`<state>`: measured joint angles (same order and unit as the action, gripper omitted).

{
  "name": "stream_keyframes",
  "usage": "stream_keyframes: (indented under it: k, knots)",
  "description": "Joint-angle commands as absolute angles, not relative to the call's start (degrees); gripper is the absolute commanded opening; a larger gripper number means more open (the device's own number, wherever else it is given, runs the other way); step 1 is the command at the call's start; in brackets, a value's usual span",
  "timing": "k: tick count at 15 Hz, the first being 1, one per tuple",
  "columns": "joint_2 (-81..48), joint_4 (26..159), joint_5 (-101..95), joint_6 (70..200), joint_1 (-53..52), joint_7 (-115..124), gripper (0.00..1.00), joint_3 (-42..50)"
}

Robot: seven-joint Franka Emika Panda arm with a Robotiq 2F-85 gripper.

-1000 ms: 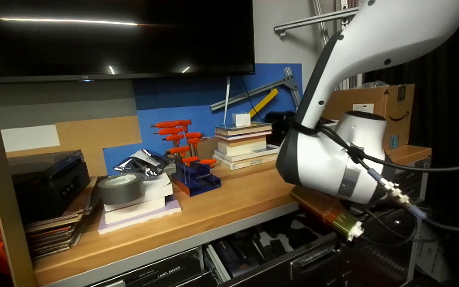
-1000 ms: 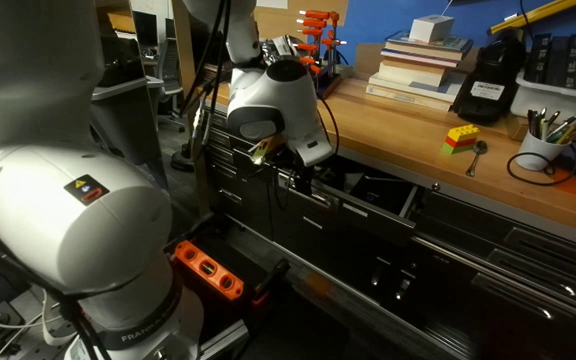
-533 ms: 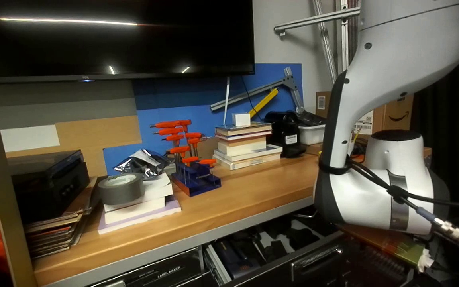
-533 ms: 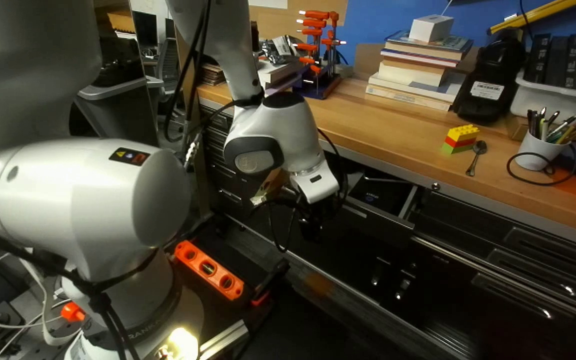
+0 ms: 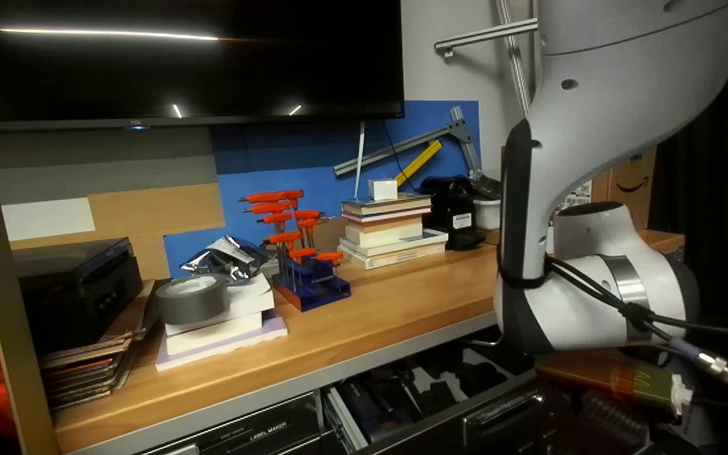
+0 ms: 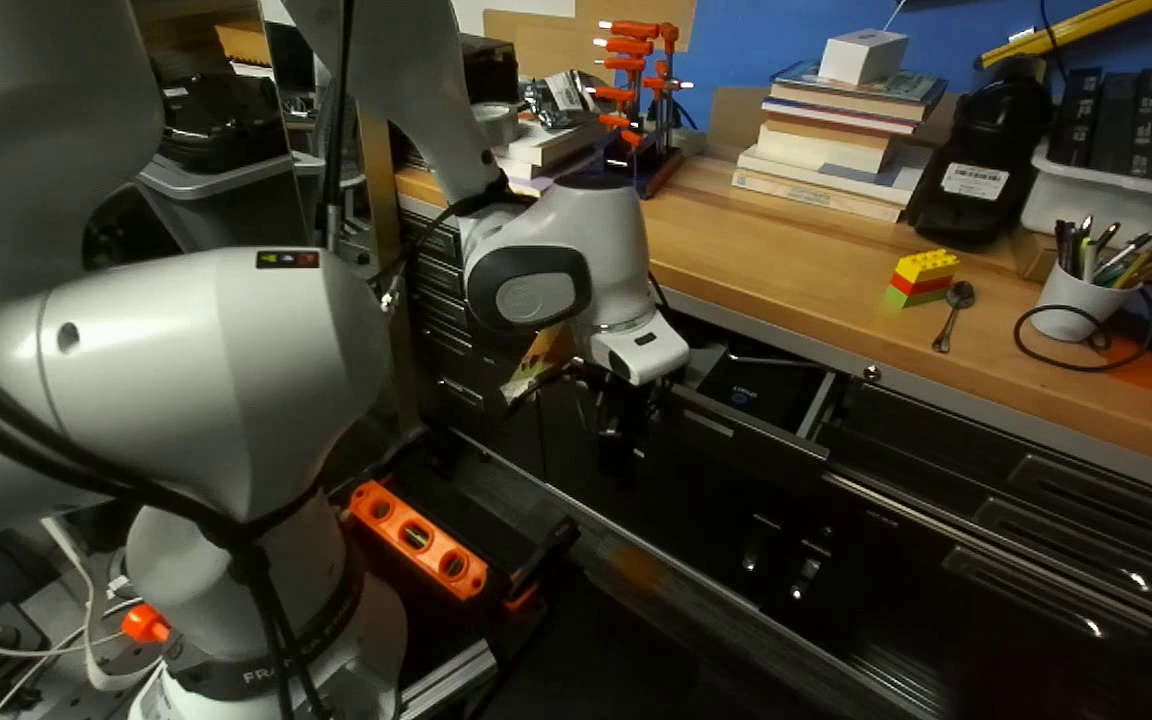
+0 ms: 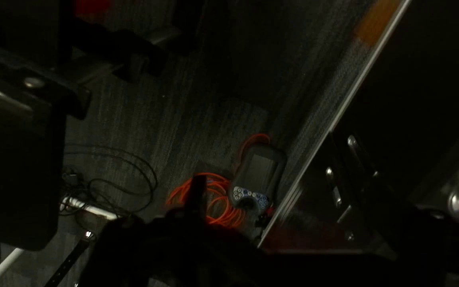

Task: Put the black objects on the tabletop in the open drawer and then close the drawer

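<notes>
The open drawer (image 5: 443,430) sticks out below the wooden tabletop (image 5: 395,297); both also show in an exterior view, the drawer (image 6: 771,448) and the tabletop (image 6: 796,270). Several dark objects (image 5: 436,398) lie inside the drawer. I cannot tell whether they are the small black blocks. No small black blocks show on the visible tabletop. My gripper (image 6: 621,435) hangs in front of the drawer front, pointing down. In the wrist view one dark finger (image 7: 196,199) shows over the floor; the rest is dim, but a keypad device and orange cable can be made out.
A hex-key stand (image 5: 310,281), book stacks (image 5: 389,237) and tape roll (image 5: 192,300) stand on the tabletop. A toy-brick stack (image 6: 921,278), spoon (image 6: 954,315) and pen cup (image 6: 1081,300) stand farther along. A keypad device (image 7: 257,175) and orange cable (image 7: 223,211) lie on the floor.
My arm has moved down and out from the drawer's handle area, then slightly back up. The drawer stays open, with no clear shift.
</notes>
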<state>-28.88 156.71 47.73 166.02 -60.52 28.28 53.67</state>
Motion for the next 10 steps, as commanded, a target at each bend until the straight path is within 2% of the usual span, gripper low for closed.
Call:
stream_keyframes:
  k: [1,6,10]
  knots:
    - [-27.96,153.85,34.47,157.65,-64.39,36.23,1.0,59.38]
    - [-25.4,149.07,17.8,149.22,-60.96,46.1,1.0,57.44]
    - [-23.3,146.7,11.69,145.59,-54.66,50.01,1.0,51.52]
